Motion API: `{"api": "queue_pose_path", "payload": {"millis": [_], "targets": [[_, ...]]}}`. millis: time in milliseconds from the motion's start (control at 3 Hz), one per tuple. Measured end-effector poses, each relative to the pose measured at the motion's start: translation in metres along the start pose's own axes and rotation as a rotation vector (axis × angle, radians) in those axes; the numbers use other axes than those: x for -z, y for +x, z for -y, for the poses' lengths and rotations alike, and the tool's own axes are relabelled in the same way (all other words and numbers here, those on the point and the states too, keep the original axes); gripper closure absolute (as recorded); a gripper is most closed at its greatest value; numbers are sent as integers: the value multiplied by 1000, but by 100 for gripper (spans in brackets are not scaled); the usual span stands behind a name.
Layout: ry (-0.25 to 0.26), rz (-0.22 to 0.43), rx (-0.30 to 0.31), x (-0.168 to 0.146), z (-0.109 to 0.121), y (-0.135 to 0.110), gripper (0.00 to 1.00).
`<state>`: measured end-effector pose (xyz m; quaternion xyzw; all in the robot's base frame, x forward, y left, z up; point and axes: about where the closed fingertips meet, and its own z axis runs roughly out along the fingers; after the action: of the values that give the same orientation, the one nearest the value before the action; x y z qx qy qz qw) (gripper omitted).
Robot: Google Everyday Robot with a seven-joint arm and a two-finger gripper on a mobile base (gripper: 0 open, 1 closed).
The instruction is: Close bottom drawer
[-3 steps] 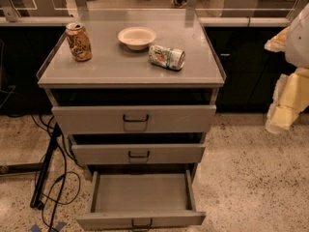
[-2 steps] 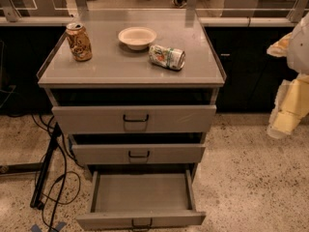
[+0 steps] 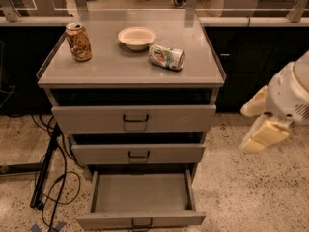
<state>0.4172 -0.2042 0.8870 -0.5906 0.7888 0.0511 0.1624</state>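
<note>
The bottom drawer (image 3: pixel 140 220) of the grey metal cabinet is pulled far out toward me. Its inside (image 3: pixel 140 192) is empty, and its small dark loop handle (image 3: pixel 141 223) sits at the frame's lower edge. The middle drawer (image 3: pixel 138 154) and top drawer (image 3: pixel 134 119) stand slightly out from the cabinet. My gripper (image 3: pixel 259 122) hangs in the air to the right of the cabinet, at about the height of the middle drawer. It is apart from all drawers, open and empty.
On the cabinet top (image 3: pixel 111 66) stand an upright brown can (image 3: pixel 78 41), a white bowl (image 3: pixel 137 36) and a green-white can on its side (image 3: pixel 167 57). Black cables and a stand leg (image 3: pixel 48 173) lie on the floor at the left. Dark counters run behind.
My gripper has moved a little down and to the left, toward the cabinet. The drawers and the things on top have not moved.
</note>
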Motion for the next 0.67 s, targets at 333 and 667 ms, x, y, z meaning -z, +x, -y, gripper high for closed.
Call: {"api": "queue_pose_path", "payload": {"millis": [333,667], "targets": [[-36,71,-15,-64,-17,1,65],[-88,119,-42,-108,-33,3,88]]}}
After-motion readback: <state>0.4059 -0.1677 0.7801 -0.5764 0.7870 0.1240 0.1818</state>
